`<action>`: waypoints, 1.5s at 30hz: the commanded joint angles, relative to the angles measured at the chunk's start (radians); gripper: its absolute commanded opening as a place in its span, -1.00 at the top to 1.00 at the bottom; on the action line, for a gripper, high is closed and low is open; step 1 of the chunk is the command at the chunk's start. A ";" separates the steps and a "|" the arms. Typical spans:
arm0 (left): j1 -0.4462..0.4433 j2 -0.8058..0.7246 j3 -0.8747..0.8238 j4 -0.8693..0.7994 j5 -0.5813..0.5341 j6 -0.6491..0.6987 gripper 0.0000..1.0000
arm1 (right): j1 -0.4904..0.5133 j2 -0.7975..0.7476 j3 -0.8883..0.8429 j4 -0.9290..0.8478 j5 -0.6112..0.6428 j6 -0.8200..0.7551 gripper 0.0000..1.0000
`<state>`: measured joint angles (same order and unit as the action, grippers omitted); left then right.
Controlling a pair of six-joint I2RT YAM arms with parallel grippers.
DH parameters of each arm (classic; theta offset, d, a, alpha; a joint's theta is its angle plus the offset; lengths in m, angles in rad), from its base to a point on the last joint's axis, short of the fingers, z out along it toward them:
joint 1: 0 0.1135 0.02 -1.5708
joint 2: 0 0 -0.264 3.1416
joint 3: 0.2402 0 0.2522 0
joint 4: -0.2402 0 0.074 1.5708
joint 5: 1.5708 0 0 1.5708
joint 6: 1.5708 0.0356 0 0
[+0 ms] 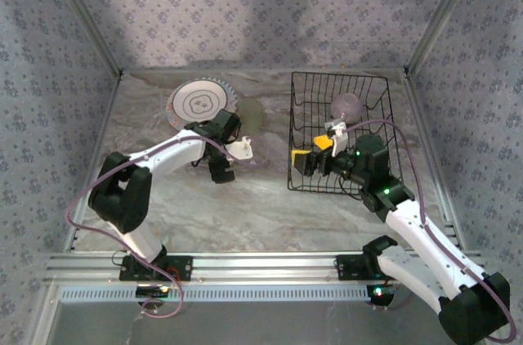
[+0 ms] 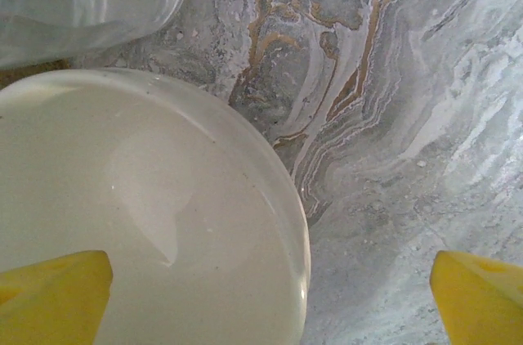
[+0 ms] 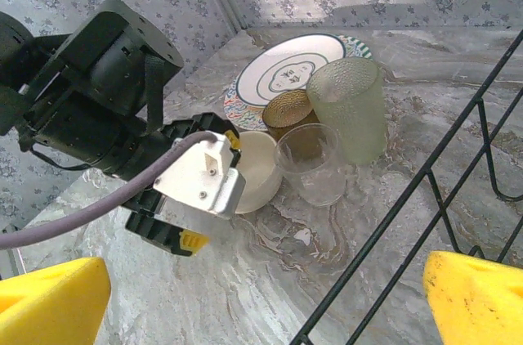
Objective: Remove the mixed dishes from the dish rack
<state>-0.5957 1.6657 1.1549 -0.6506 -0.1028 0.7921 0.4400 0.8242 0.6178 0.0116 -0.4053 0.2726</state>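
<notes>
The black wire dish rack (image 1: pixel 339 75) stands on the right of the table, with a pale lilac bowl (image 1: pixel 350 105) in its far part. Left of it on the marble lie a ringed plate (image 1: pixel 200 104) (image 3: pixel 286 75), a frosted green tumbler (image 3: pixel 347 108), an amber glass (image 3: pixel 290 112), a clear glass (image 3: pixel 310 165) and a cream cup (image 3: pixel 261 169) (image 2: pixel 147 214). My left gripper (image 1: pixel 231 151) (image 2: pixel 270 304) hangs open just over the cup, one fingertip above its inside, the other far off over bare marble. My right gripper (image 1: pixel 310 155) (image 3: pixel 265 304) is open and empty at the rack's left wall.
Patterned walls close the table on three sides. The rack's black wires (image 3: pixel 458 157) cross the right wrist view close to the right fingertip. Bare marble (image 1: pixel 245 206) stretches between the dishes and the arm bases.
</notes>
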 commanded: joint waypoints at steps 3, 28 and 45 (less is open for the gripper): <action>-0.010 -0.087 -0.002 -0.022 -0.009 -0.027 -0.99 | -0.003 -0.019 -0.001 0.007 0.017 0.010 -0.99; -0.111 -0.617 0.089 -0.057 0.095 -0.814 -0.99 | -0.102 0.083 0.151 -0.266 0.301 0.033 -0.99; -0.269 -0.398 -0.067 0.313 0.238 -1.346 -0.99 | -0.364 0.635 0.659 -0.586 0.421 0.002 -0.99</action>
<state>-0.8497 1.2446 1.0935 -0.4385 0.1101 -0.4583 0.1017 1.3922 1.1904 -0.5152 -0.0097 0.2943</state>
